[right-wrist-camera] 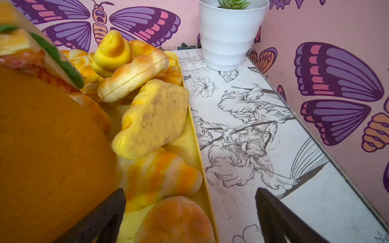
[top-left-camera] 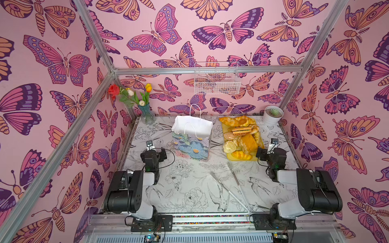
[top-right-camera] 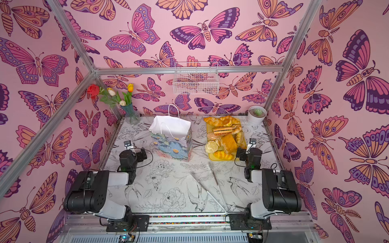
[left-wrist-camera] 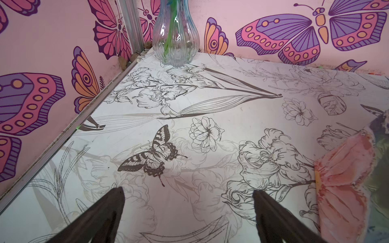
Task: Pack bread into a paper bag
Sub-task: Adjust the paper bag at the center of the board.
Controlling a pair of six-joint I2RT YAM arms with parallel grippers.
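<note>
Right wrist view: the right gripper [right-wrist-camera: 190, 191] is seen spread wide and empty, one finger over the yellow tray [right-wrist-camera: 187, 145], where the bread [right-wrist-camera: 153, 122] is heaped just ahead. This arm is judged nearer. Beside the tray stands the paper bag [top-left-camera: 192, 134], mouth open, with the left gripper [left-wrist-camera: 187, 190], equally wide and empty, beyond it. Tongs [top-left-camera: 228, 189] lie before the tray; nothing is seen obstructing.
</note>
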